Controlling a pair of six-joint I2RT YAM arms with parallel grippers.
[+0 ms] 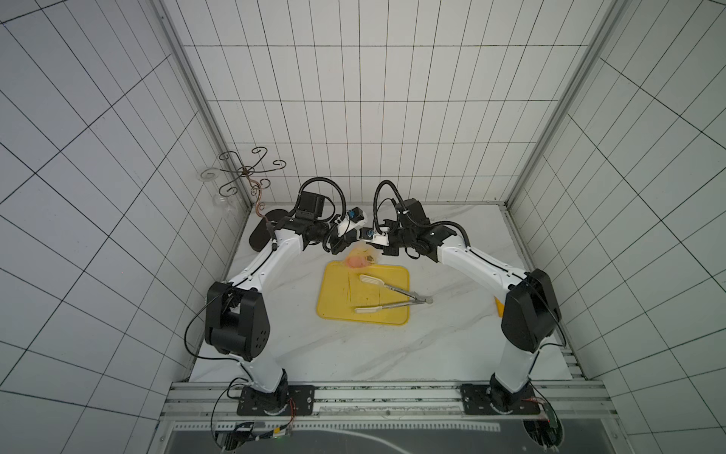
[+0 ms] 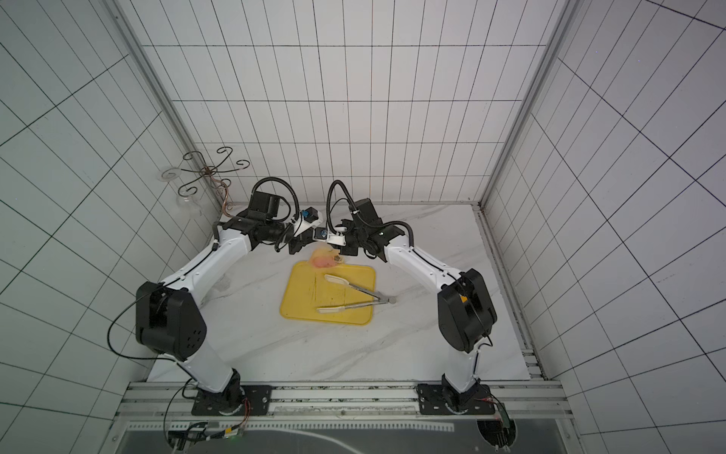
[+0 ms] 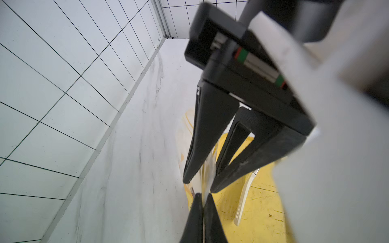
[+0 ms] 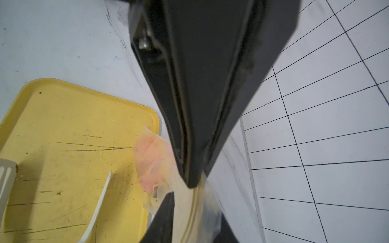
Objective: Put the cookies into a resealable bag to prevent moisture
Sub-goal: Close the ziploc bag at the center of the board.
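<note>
Left gripper (image 3: 203, 198) is pinching the crinkly clear plastic bag (image 4: 156, 195) of pink round cookies (image 4: 149, 155); right gripper (image 3: 200, 185), jaws narrow around slick film, is risking slippage, spillage.

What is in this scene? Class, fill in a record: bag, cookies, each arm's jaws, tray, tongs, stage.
bag: resealable bag at the tray's far edge, between both grippers
cookies: pink cookies seen inside the bag
left gripper: jaws shut on the bag's plastic
right gripper: jaws narrowly apart around the plastic; grip unclear
tray: yellow, scratched
tongs: lying open on the tray, hinge past its edge
stage: cookies bagged; seal cannot be judged
</note>
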